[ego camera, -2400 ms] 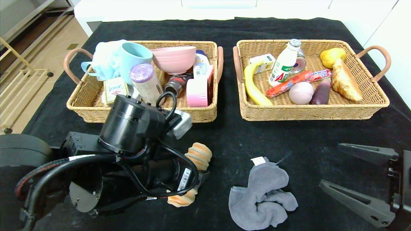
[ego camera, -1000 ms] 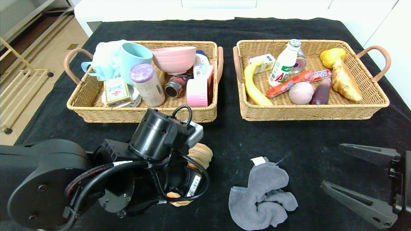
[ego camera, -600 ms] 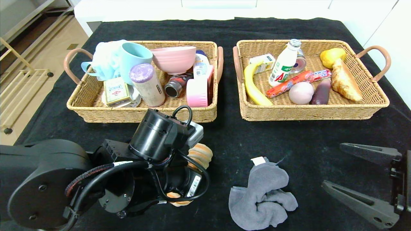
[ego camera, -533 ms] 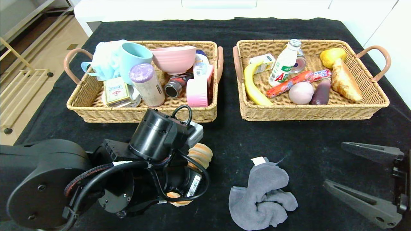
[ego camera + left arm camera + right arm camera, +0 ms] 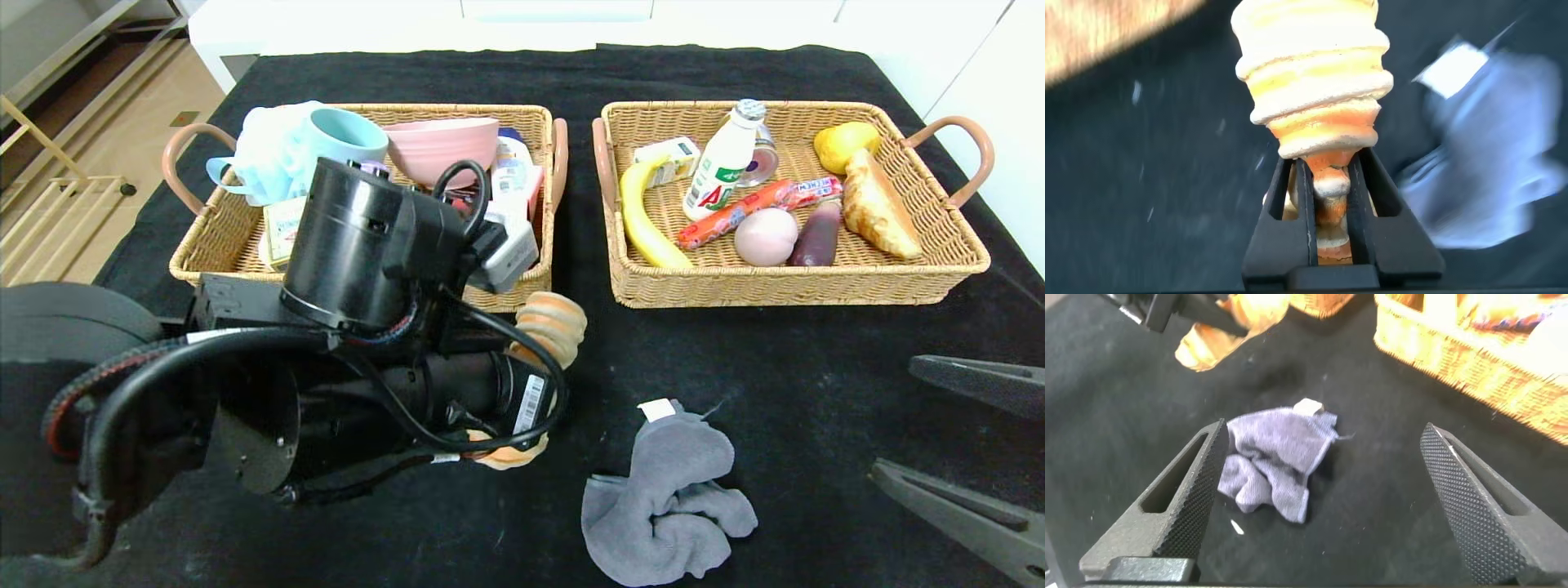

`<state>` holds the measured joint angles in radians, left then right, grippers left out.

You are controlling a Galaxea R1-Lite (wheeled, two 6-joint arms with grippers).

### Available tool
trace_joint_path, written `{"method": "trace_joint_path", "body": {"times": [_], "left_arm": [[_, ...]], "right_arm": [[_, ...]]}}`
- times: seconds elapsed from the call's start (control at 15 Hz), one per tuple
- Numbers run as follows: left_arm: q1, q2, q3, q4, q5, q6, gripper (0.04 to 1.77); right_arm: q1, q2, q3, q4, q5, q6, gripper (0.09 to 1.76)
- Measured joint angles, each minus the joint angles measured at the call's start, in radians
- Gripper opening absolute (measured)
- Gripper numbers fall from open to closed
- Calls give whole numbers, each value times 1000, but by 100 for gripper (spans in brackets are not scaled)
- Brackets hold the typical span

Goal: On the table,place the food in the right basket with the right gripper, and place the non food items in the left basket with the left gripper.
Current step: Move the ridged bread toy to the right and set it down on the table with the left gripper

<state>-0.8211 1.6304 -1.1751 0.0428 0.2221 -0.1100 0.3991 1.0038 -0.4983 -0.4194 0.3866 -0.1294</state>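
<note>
My left gripper (image 5: 1327, 167) is shut on a ribbed, tan-and-orange bread roll (image 5: 1310, 77) and holds it above the black table. In the head view the roll (image 5: 553, 324) sticks out past the left arm, just in front of the left basket (image 5: 204, 282). A crumpled grey cloth (image 5: 665, 498) lies on the table at the front centre; it also shows in the right wrist view (image 5: 1278, 457). My right gripper (image 5: 1323, 429) is open and empty at the front right (image 5: 971, 441), short of the cloth. The right basket (image 5: 800, 287) holds food.
The left basket holds a blue cup (image 5: 343, 139), a pink bowl (image 5: 441, 147) and several other items, partly hidden by my left arm. The right basket holds a banana (image 5: 641, 216), a milk bottle (image 5: 722, 171), a sausage (image 5: 759, 204) and a croissant (image 5: 878, 208). White counters border the table.
My left gripper has risen and moved toward the baskets with the bread roll in it. My right gripper has drifted slightly toward the front right, still open.
</note>
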Motion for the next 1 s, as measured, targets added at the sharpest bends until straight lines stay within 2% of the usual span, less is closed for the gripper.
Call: {"method": "trace_joint_path", "body": {"times": [0.27,0.73,1.0], "left_arm": [[-25,31,-138,8,-35,-41,31],[-145,193,-368,7,-40,-56,31],[-179,290,-448,7,-40,-53,31]], "right_arm": [[0,-13,-14,1,-40,0,171],[0,-76,-36,25,-41,1,171],[-13,-110,-49,35,-41,0,171]]}}
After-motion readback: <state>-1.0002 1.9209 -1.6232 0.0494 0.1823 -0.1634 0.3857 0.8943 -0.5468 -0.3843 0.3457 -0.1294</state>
